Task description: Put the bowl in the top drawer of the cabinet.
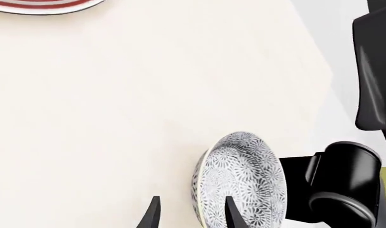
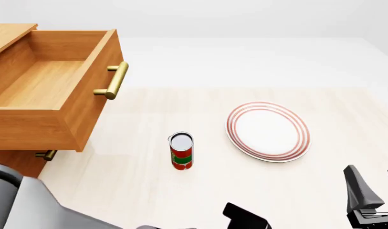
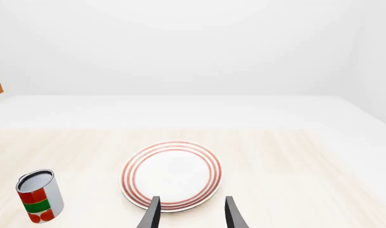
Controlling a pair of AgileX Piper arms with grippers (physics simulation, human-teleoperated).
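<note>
With the top drawer (image 2: 47,90) of the cabinet (image 2: 9,33) pulled out to receive it, the bowl (image 1: 240,183) rests on the worktop (image 2: 181,191) beside the left pincer (image 1: 189,213), whose fingers are parted and empty, its rim between the two fingertips; the right pincer (image 3: 191,211), equally open and unladen, hovers just short of the plate (image 3: 172,175).

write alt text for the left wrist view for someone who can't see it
A blue-grey patterned bowl sits with its rim between the left gripper's two dark fingers. A pale table fills most of the frame, with a red-ringed plate's edge at one corner and black arm parts beside the bowl.
</note>
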